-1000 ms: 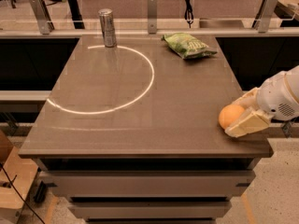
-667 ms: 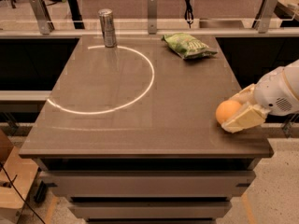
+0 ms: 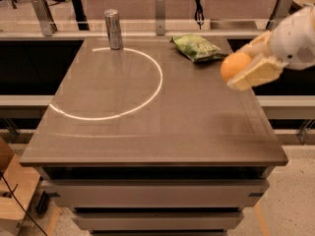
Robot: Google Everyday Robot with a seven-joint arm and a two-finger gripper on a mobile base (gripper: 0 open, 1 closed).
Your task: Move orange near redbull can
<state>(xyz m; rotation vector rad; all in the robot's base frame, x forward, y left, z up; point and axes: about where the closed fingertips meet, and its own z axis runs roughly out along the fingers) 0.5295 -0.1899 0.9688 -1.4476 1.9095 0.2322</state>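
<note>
The orange (image 3: 233, 66) is round and bright orange. It is held in my gripper (image 3: 246, 65), which is shut on it and lifted above the right side of the table, just right of the green snack bag. My pale fingers (image 3: 254, 73) wrap the fruit from the right. The redbull can (image 3: 113, 29), a tall slim silver-grey can, stands upright at the table's far left, well apart from the orange.
A flat green snack bag (image 3: 197, 47) lies at the far right of the grey table (image 3: 147, 136). A bright light ring (image 3: 110, 84) shows on the tabletop. A rail with metal posts (image 3: 160, 6) runs behind the table.
My gripper has lifted the orange off the table's right edge and carried it up and toward the far side, to beside the snack bag.
</note>
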